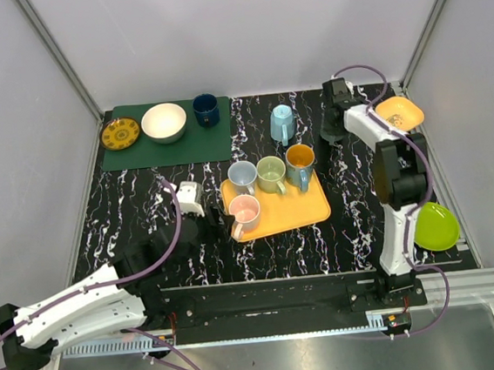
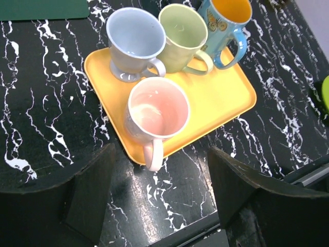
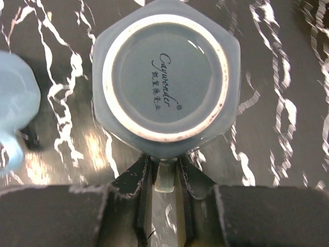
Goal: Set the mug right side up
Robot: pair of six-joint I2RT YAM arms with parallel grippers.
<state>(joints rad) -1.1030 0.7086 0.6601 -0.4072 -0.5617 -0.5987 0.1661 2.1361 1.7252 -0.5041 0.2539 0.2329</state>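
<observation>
In the right wrist view the mug (image 3: 165, 77) is a grey-blue, six-sided cup held upside down above the black marble table, its ringed base with printed lettering facing up. My right gripper (image 3: 164, 163) is shut on the mug's handle (image 3: 165, 177), one finger pressed to each side of it. From above, the right gripper (image 1: 329, 129) reaches down at the back right of the table and its wrist hides the mug. My left gripper (image 2: 160, 177) is open and holds nothing, just left of the pink mug (image 2: 157, 110) on the tray.
A yellow tray (image 1: 297, 206) carries pink, pale blue (image 1: 243, 177), green (image 1: 271, 173) and orange-lined (image 1: 300, 164) mugs, all upright. A light blue mug (image 1: 282, 122) stands beside the right gripper. A green mat (image 1: 139, 150) holds a yellow plate, white bowl and navy cup. An orange bowl (image 1: 399, 113) and green plate (image 1: 435, 226) sit at right.
</observation>
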